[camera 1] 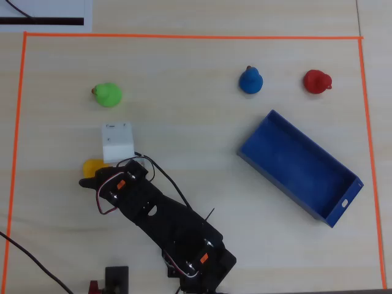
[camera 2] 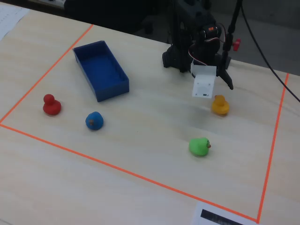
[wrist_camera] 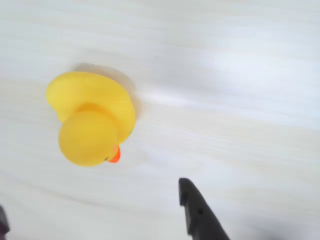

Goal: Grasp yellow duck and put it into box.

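The yellow duck (wrist_camera: 92,120) sits upright on the light wooden table, upper left in the wrist view, its orange beak pointing down-right. It also shows in the overhead view (camera 1: 92,166) and the fixed view (camera 2: 220,105). My gripper (wrist_camera: 92,207) is open wide and empty. One dark fingertip (wrist_camera: 186,192) shows at the bottom right and the other barely at the bottom left corner, both short of the duck. In the overhead view the arm (camera 1: 156,211) ends right beside the duck. The blue box (camera 1: 297,168) lies empty at the right, also seen in the fixed view (camera 2: 112,91).
A green duck (camera 1: 108,95), a blue duck (camera 1: 250,80) and a red duck (camera 1: 317,81) stand along the far side. Orange tape (camera 1: 184,37) frames the work area. A white camera block (camera 1: 117,142) rides on the wrist. Cables run by the arm's base.
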{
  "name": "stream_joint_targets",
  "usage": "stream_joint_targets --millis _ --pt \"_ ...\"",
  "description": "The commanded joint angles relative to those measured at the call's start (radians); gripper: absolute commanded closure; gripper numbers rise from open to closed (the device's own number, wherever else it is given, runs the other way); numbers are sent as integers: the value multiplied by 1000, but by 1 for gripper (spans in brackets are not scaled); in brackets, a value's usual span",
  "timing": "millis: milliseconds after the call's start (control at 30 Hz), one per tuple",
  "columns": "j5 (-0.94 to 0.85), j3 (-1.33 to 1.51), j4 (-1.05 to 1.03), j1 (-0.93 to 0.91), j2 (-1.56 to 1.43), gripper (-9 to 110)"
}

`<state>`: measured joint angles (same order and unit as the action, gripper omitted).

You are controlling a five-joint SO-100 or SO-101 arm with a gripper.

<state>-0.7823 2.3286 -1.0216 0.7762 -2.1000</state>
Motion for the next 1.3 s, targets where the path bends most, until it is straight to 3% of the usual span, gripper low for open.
stream_joint_targets --millis 0,900,1133,1267 --pt "12 -43 17 8 6 56" --pt "97 -103 209 48 199 59" --pt "101 -87 268 49 238 67" --pt "109 -55 318 55 255 83"
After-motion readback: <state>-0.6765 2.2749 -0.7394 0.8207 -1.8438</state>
